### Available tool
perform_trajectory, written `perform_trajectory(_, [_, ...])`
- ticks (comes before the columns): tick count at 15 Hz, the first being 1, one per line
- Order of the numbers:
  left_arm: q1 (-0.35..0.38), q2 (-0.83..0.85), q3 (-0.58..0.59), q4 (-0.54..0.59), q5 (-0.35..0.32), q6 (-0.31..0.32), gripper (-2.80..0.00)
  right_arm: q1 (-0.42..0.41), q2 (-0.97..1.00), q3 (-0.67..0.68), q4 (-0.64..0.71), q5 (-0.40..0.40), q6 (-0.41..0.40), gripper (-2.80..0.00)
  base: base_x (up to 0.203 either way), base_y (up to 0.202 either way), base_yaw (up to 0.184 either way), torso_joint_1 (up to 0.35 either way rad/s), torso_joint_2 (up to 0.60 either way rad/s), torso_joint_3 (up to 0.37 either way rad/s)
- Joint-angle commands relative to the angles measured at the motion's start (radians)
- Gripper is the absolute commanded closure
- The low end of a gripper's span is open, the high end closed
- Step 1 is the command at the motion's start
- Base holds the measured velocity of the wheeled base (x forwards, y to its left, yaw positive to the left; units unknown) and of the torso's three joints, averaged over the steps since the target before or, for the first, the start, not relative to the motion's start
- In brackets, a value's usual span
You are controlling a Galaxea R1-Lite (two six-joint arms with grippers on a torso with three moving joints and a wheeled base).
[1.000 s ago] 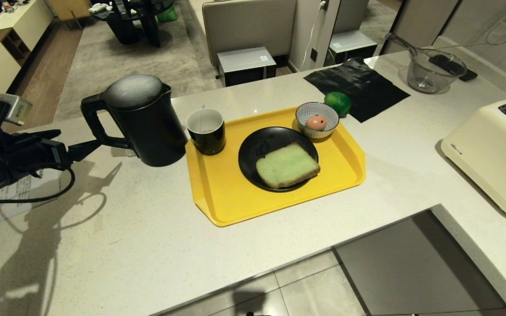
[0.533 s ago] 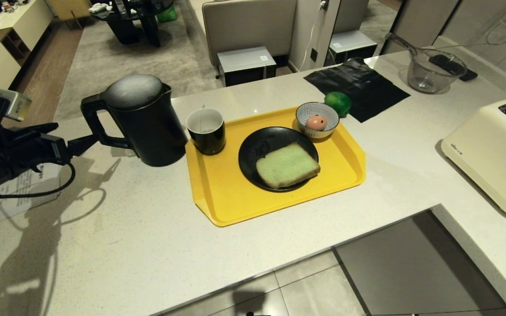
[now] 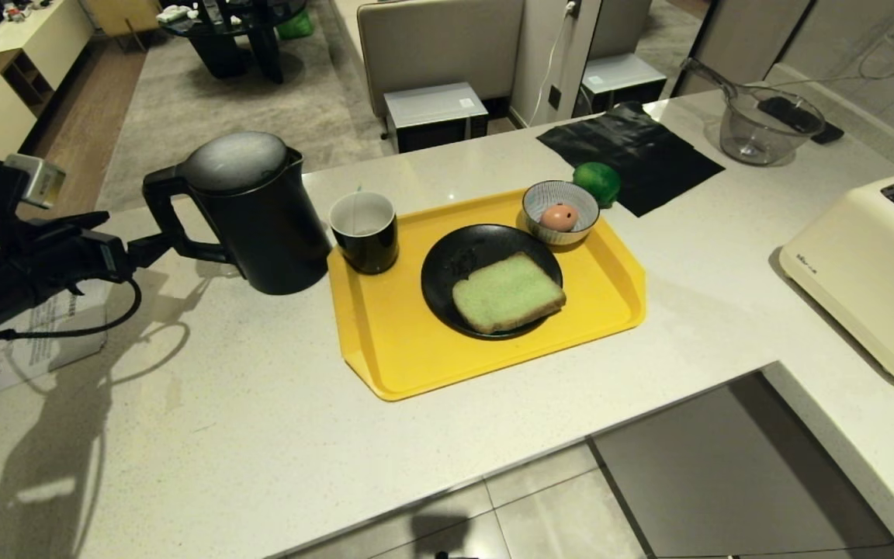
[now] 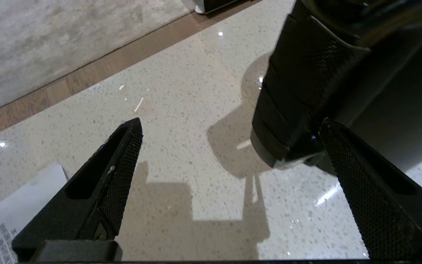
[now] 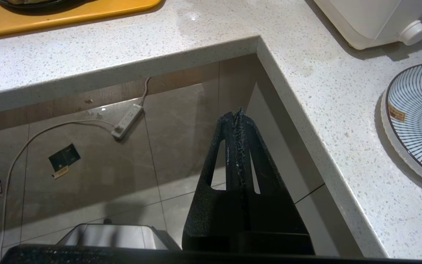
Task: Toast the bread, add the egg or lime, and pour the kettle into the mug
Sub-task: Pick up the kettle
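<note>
I see the yellow tray point(image 3: 385, 365) nearest, in the lower centre of the head view, on the pale counter point(image 3: 222, 435). On it a black plate point(image 3: 447, 268) carries the bread point(image 3: 507, 292), lying flat, green face up, its long side running toward the right. Just left of the plate stands the mug point(image 3: 364, 231), upright with its mouth up. At the tray's far right corner the striped bowl point(image 3: 563, 211) holds the egg point(image 3: 559, 217), and the lime point(image 3: 597, 182) sits just behind it beside a black cloth point(image 3: 633, 151). A toaster point(image 3: 866, 272) fills the right edge.

At mid left my left pincer point(image 3: 154, 247) is spread wide and grasping nothing, one tip close to the handle of the kettle point(image 3: 249, 210), which stands upright with the handle pointing left. A printed sheet point(image 3: 51, 334) lies beneath the arm.

My right pincer point(image 5: 237, 113) is clenched empty above the floor, off the counter's edge.
</note>
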Motion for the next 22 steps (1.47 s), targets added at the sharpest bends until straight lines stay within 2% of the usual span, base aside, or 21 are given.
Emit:
perform_trajectory(1, [-0.004,0.032,-0.039,0.000,-0.004,-0.002,-2.80,0.000,0.002,0.020,-0.001,-0.001,0.000,0.00,0.000,0.000,0.000,0.000,0.00,0.000])
perform_trajectory(10, [-0.038,0.075,-0.075,-0.030,-0.010,-0.013,-2.80,0.000,0.002,0.019,-0.001,-0.001,0.000,0.00,0.000,0.000,0.000,0.000,0.00,0.000])
perform_trajectory(14, [-0.051,0.097,-0.110,-0.064,-0.012,-0.092,-2.80,0.000,0.002,0.020,-0.001,-0.001,0.000,0.00,0.000,0.000,0.000,0.000,0.00,0.000])
perform_trajectory(22, [-0.072,0.101,-0.123,-0.060,-0.015,-0.091,-2.80,0.000,0.002,0.020,-0.001,-0.001,0.000,0.00,0.000,0.000,0.000,0.000,0.00,0.000])
